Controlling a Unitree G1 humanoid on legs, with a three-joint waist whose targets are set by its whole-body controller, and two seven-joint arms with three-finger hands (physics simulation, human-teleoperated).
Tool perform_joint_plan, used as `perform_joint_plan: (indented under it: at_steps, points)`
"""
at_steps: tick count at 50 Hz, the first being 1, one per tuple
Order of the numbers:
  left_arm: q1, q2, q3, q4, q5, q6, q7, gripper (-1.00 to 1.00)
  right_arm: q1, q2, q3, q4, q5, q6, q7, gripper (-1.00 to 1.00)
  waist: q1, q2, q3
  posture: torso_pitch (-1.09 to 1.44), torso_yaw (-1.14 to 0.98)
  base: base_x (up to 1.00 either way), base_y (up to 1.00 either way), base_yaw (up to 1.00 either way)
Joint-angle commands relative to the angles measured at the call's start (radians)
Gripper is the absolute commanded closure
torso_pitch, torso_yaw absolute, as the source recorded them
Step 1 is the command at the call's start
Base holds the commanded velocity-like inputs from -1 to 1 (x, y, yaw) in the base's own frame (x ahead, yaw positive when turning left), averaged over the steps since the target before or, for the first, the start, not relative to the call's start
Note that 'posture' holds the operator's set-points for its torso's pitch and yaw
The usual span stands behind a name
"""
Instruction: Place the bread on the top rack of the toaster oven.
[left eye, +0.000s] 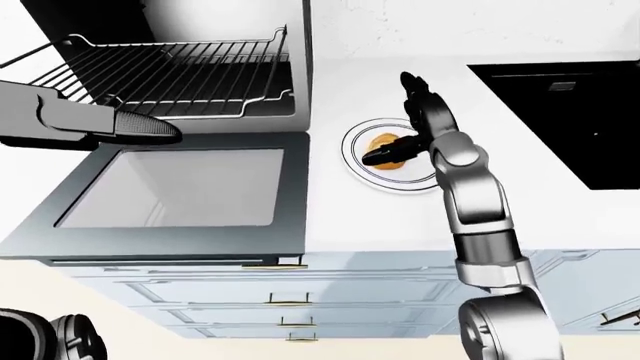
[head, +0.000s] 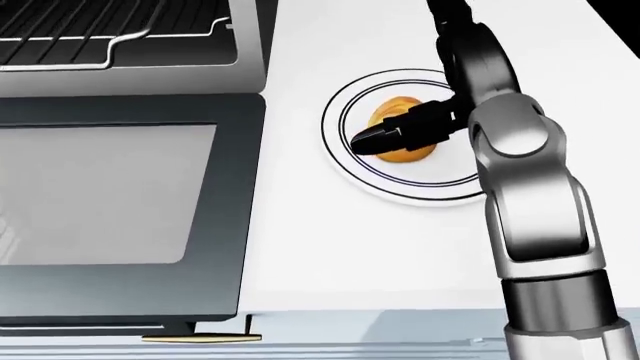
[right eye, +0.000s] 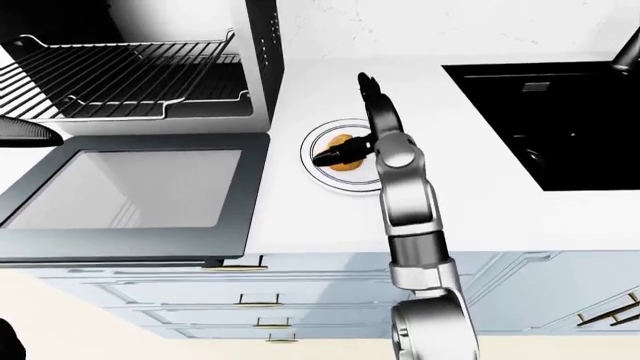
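Note:
The bread (head: 402, 142), a golden roll, lies on a white plate with dark rings (head: 340, 161) on the white counter, right of the toaster oven. My right hand (head: 385, 136) reaches in from the right, its black fingers lying across the bread; I cannot tell whether they close round it. The toaster oven stands open, its glass door (head: 100, 195) folded down flat. Its wire rack (left eye: 180, 75) shows inside, above the door. A grey part of my left arm shows over the door's upper left in the left-eye view, its hand out of sight.
A black sink (right eye: 540, 112) is set in the counter at the right. Pale blue drawers with brass handles (left eye: 290, 300) run below the counter edge. White counter (head: 350, 240) lies between the plate and the edge.

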Motion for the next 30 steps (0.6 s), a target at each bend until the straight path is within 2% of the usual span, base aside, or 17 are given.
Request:
perform_joint_plan:
  at_steps: [1, 20, 30]
  points:
    - [-0.021, 0.013, 0.017, -0.003, 0.015, -0.02, 0.004, -1.0, -0.03, -0.007, -0.007, -0.057, -0.003, -0.013, -0.002, -0.85, 0.0, 0.003, -0.028, 0.0, 0.0, 0.0, 0.0, 0.0]
    - [-0.003, 0.016, 0.041, -0.011, 0.011, -0.02, -0.007, -1.0, 0.021, -0.007, -0.015, -0.154, 0.01, 0.038, 0.002, -0.65, 0.001, 0.001, -0.024, 0.0, 0.0, 0.0, 0.0, 0.0]
    - [-0.01, 0.018, 0.029, -0.003, 0.009, -0.026, 0.002, -1.0, 0.03, -0.007, -0.018, -0.155, 0.017, 0.034, -0.005, -0.57, 0.002, 0.002, -0.024, 0.0, 0.0, 0.0, 0.0, 0.0]
